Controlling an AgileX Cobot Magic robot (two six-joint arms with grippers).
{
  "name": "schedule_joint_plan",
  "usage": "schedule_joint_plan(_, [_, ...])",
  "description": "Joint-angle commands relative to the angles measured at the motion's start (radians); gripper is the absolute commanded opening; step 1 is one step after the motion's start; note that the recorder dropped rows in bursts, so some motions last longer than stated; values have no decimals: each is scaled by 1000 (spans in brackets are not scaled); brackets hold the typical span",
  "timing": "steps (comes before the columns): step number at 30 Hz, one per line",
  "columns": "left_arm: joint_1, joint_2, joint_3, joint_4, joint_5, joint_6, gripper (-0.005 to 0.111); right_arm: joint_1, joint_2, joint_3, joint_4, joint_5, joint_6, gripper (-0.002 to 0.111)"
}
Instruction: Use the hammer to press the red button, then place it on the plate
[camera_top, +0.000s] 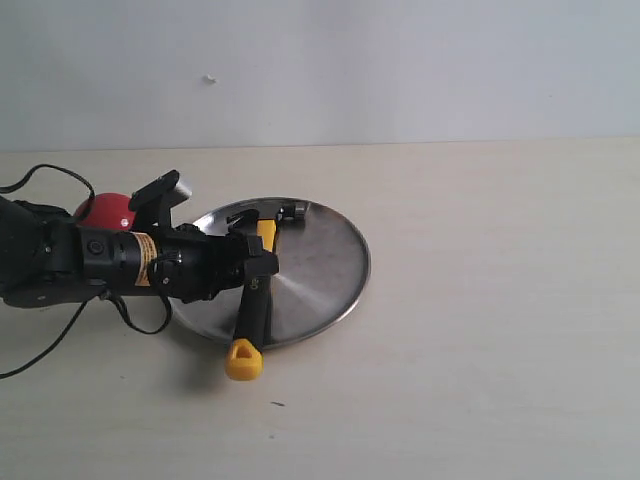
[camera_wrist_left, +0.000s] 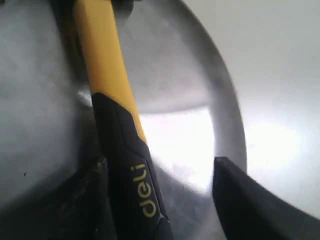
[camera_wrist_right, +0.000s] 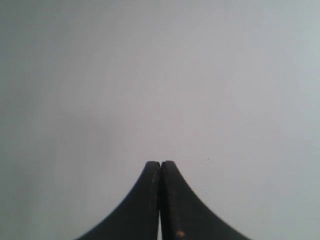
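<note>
The hammer (camera_top: 256, 290) lies across the silver plate (camera_top: 330, 262), its dark head (camera_top: 290, 212) at the far rim and its yellow looped end (camera_top: 243, 361) sticking out over the near rim. My left gripper (camera_top: 257, 262) is open around the black grip. In the left wrist view the handle (camera_wrist_left: 107, 85) rests against one finger while the other finger (camera_wrist_left: 245, 200) stands well apart over the plate's rim (camera_wrist_left: 227, 115). The red button (camera_top: 100, 210) peeks out behind the left arm, its base hidden. My right gripper (camera_wrist_right: 160, 164) is shut on nothing over bare surface.
The pale table (camera_top: 500, 330) stretches to the right of the plate and in front of it. Black cables (camera_top: 50, 175) trail around the left arm near the table's left edge. A plain wall stands behind.
</note>
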Motion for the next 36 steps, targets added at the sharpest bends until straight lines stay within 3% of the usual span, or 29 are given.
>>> schedule_joint_plan(1, [-5,-32,-8,24,26,8,68,1,-5,5,-8,5,-2,0])
schedule_joint_plan(9, [48,-178,11,110,94,1,67,1,-5,5,-8,10,-9,0])
schedule_joint_plan(11, [63,-239,39,119,94,9,62,1,-5,5,-8,10,-9,0])
schedule_joint_plan(13, [74,-298,68,140,94,26,51,1,-5,5,-8,10,-9,0])
schedule_joint_plan(19, [84,-500,161,188,124,71,0,1,-5,5,-8,10,-9,0])
schedule_joint_plan(28, [84,-836,327,167,220,198,0,1,-5,5,3,86,-9,0])
schedule_joint_plan(36, [84,-1165,467,149,248,215,0,1,-5,5,185,453,-7,0])
